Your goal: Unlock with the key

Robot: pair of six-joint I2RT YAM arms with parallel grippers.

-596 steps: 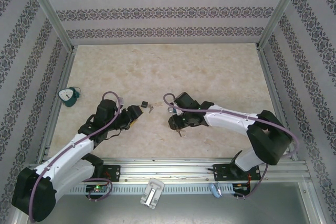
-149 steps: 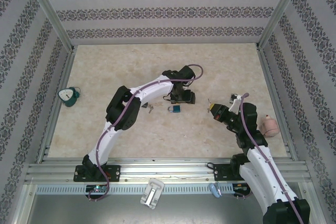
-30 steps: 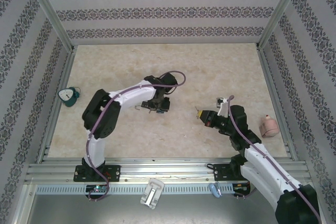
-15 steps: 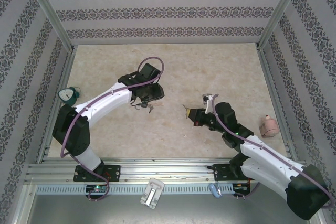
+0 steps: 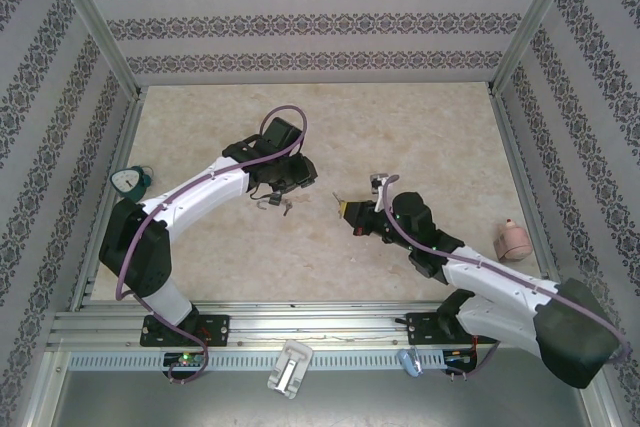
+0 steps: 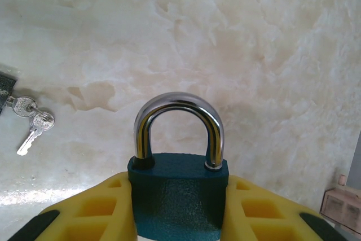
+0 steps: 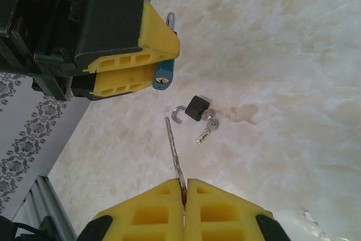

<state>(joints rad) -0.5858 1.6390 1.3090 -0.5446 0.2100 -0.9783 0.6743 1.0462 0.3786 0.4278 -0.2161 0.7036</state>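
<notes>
The right claw (image 7: 184,185) is pinched together on the key (image 7: 174,148), whose blade points to 12 o'clock. Past its tip a small black padlock (image 7: 197,106) lies on the tabletop (image 7: 293,55). Farther off, at 11 o'clock, the left claw (image 7: 159,65) is clamped on the teal padlock (image 7: 162,79).

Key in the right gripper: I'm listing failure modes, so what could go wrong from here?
The key is pinched only at its end by the right gripper, so it might pivot on contact. The keyhole of the teal padlock in the left gripper is small; the tip could miss.
</notes>
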